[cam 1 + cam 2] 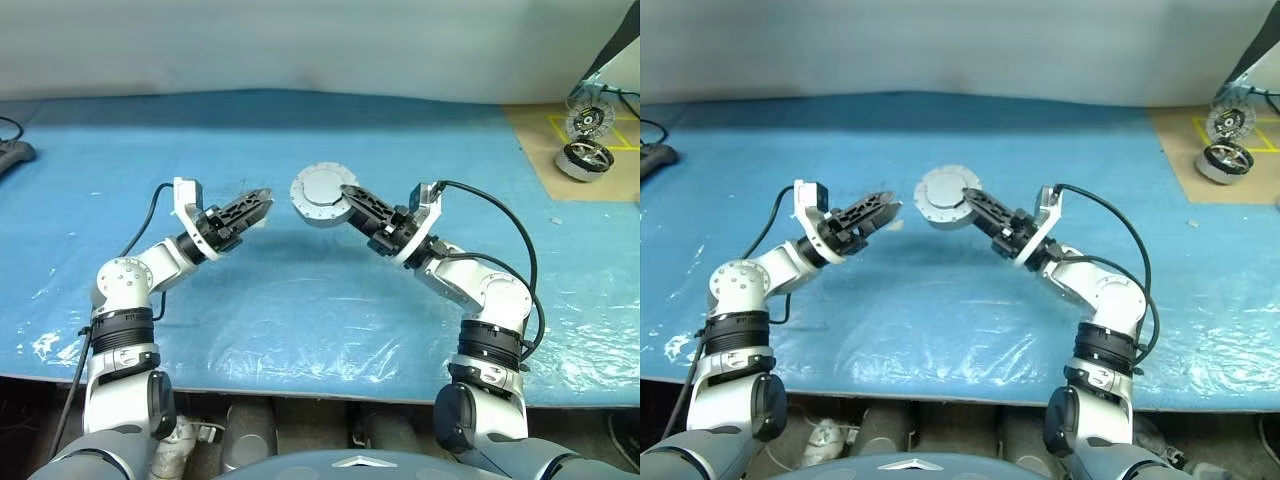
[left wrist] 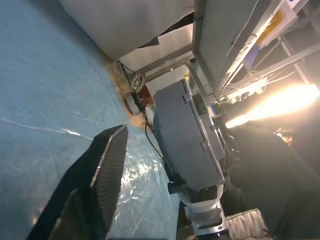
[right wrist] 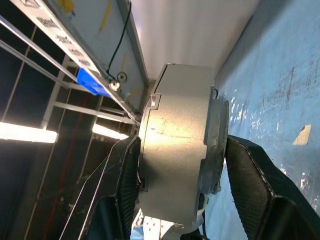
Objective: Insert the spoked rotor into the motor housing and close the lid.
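Observation:
My right gripper (image 1: 346, 200) is shut on the rim of the motor housing (image 3: 175, 150), a thick grey drum held up above the blue table (image 1: 300, 310). The smooth grey lid (image 1: 321, 193) covers the housing's face and is turned toward the head camera. The spoked rotor is hidden. A short way off on the drum's left, at about the same height, my left gripper (image 1: 258, 205) is open and empty. In the left wrist view the drum (image 2: 187, 135) stands just past the one finger (image 2: 107, 170) in frame.
On a brown board (image 1: 540, 150) at the table's far right corner lie a round wheel-like part (image 1: 585, 158) and a second disc (image 1: 588, 120). A black object (image 1: 12, 155) with a cable sits at the far left edge. The table's front edge (image 1: 300, 388) runs close to my body.

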